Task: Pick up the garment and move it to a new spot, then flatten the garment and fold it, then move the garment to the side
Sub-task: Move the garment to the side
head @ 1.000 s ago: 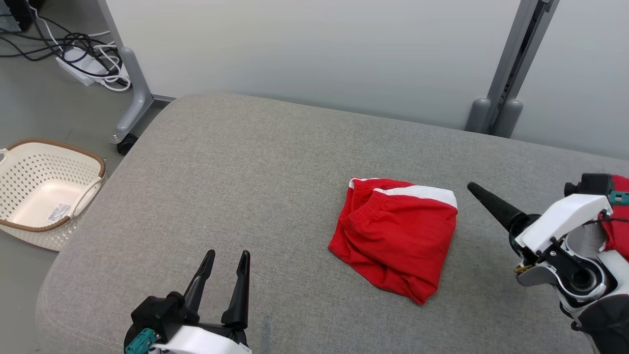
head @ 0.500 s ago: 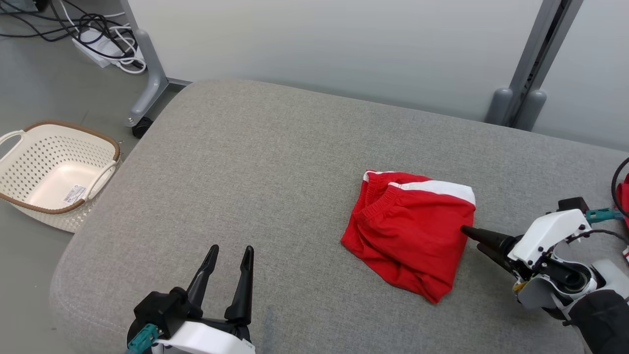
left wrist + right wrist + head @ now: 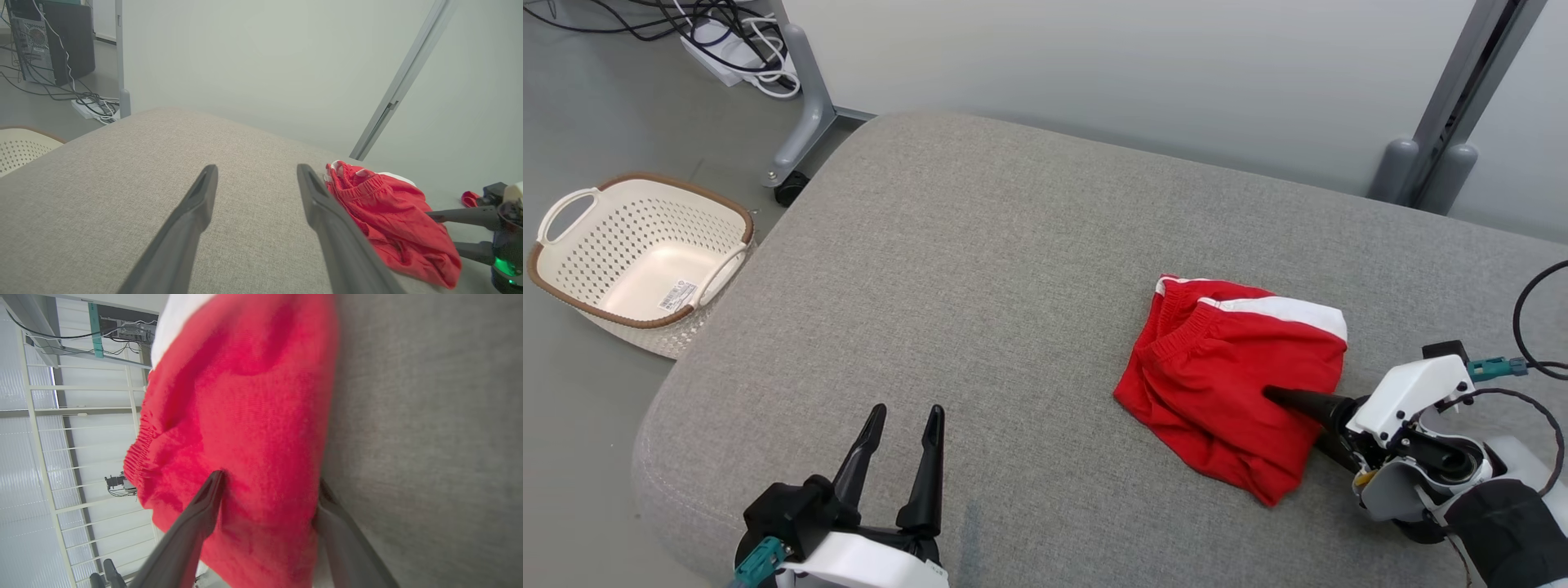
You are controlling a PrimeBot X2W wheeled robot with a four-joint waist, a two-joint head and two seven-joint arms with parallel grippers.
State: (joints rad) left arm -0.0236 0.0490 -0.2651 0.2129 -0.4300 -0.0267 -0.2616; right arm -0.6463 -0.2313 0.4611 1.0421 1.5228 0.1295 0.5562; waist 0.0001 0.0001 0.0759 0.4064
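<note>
Your red garment [image 3: 1225, 392] lies in a loose, doubled-over bundle on the right half of the grey upholstered pad [image 3: 980, 286], well apart from the cream basket [image 3: 645, 245] on the floor at the left.

Your right gripper [image 3: 269, 479] has its fingers released and spread. They straddle the bundle's near-right edge, one finger lying over the cloth and the other at the edge beside or under it, so nothing is pinched. Your left gripper [image 3: 907, 411] hovers at the near left, its fingers also released and holding nothing.

The step in hand reads as reaching for a grasp. A bundle like this fits both the pick-up that carries it to a new spot and the last shift of a folded garment to the side, and these views don't settle which. Either way, the fingers need to take in all the layers at that edge before they clench. Otherwise only the top layer will lift and the bundle will fall open.

The elastic waistband faces the far left, and the white stripe runs along the far edge toward the right. The bundle is nearly as wide as it is long. What long axis it has looks to run diagonally from the far-left waistband to the near-right corner.
</note>
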